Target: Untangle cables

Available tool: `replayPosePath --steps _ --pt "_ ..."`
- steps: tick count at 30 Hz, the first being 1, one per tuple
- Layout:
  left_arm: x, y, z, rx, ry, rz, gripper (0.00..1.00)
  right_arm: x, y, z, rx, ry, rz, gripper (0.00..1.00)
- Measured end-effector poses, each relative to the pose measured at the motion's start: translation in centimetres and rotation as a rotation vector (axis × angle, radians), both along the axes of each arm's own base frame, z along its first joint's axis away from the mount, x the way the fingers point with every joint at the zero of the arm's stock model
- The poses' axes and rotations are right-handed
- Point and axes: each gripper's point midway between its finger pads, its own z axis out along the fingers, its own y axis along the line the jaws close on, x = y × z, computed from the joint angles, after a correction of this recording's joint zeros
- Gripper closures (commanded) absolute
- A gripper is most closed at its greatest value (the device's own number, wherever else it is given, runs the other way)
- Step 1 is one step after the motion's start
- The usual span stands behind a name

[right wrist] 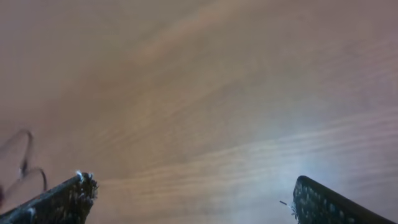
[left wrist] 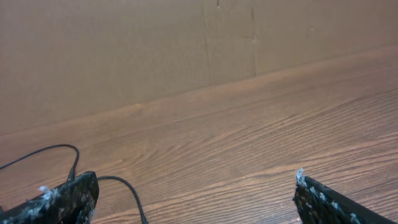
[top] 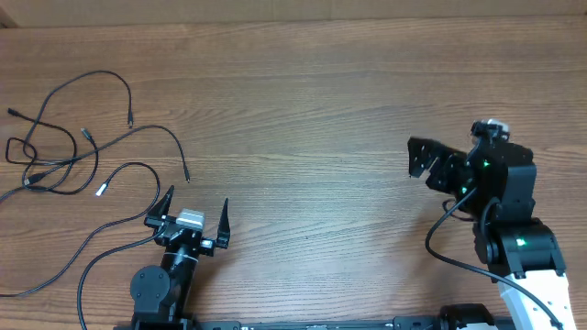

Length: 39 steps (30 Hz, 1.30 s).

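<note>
Speckled black fingers [left wrist: 68, 199] of the left gripper [left wrist: 196, 186] fill the bottom corners of my left wrist view, set far apart with bare wood between them, so this gripper stands wide and holds nothing. Just past its left finger I see a thin black cord [left wrist: 127, 186] curving across the worktop [left wrist: 261, 124], and beyond that a plain brown panel [left wrist: 124, 56] rising at the far edge.

From overhead, the left gripper [top: 198, 196] sits low near the front edge, tips pointing away from the arm's base. The cables [top: 41, 168] lie on the left part of the worktop [top: 303, 92], looped over one another in a loose tangle, with small plug ends splayed outward. One silver-white tip [top: 101, 190] rests on the near side of the tangle, and one black plug end [top: 186, 177] lies close to the left gripper's left finger; I cannot tell that they touch.

Over on the right, well apart from the cables, the right gripper [top: 412, 158] points left. Its wrist view shows the right gripper [right wrist: 191, 186] spread wide over blurred wood and empty, with a faint cord [right wrist: 25, 149] at the far left.
</note>
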Motion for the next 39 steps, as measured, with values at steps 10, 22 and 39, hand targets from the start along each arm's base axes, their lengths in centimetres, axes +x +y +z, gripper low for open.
replayPosePath --steps 10,22,39 --pt "0.0 0.0 0.0 0.000 0.000 0.000 0.00 -0.3 -0.1 -3.0 0.014 -0.314 -0.007 0.00" --pt "0.0 0.0 0.0 0.000 0.000 0.000 0.00 -3.8 -0.3 -2.9 0.029 -0.576 -0.007 0.00" --pt "0.0 0.0 0.0 0.000 0.000 0.000 0.00 -5.4 -0.5 -6.4 0.018 -0.429 -0.014 0.00"
